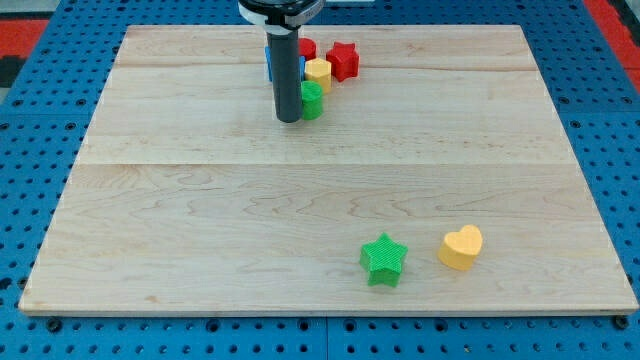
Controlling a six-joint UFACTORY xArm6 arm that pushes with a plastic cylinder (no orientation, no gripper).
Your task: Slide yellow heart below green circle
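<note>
Wooden surface (200, 230), pale planks, set on a blue perforated base (40, 90) with red panels at the view's top corners.

Camera view, item by item:

1. Dark rod (287, 75), upright, entering from the view's top centre under a white and black mount. My tip (288, 120) rests on the surface at the view's upper middle, touching or just beside the left side of the green circle. No hand is fitted to the arm, so no open or closed state can be told.

2. Green circle (312, 100), a short cylinder just right of my tip, at the bottom of a small cluster.

3. Yellow block (318, 72), hexagonal, just above the green circle and touching or nearly touching it.

4. Red star (343, 61), just right of the yellow block.

5. Red block (307, 48), shape not readable, partly hidden behind the rod and the yellow block.

6. Blue block (268, 62), only slivers showing at the rod's edges; shape cannot be told.

7. Yellow heart (461, 247), at the view's lower right, well apart from the cluster and from my tip, lying far below and to the right of the green circle.

8. Green star (384, 259), near the yellow heart on its left, with a gap between them.
</note>
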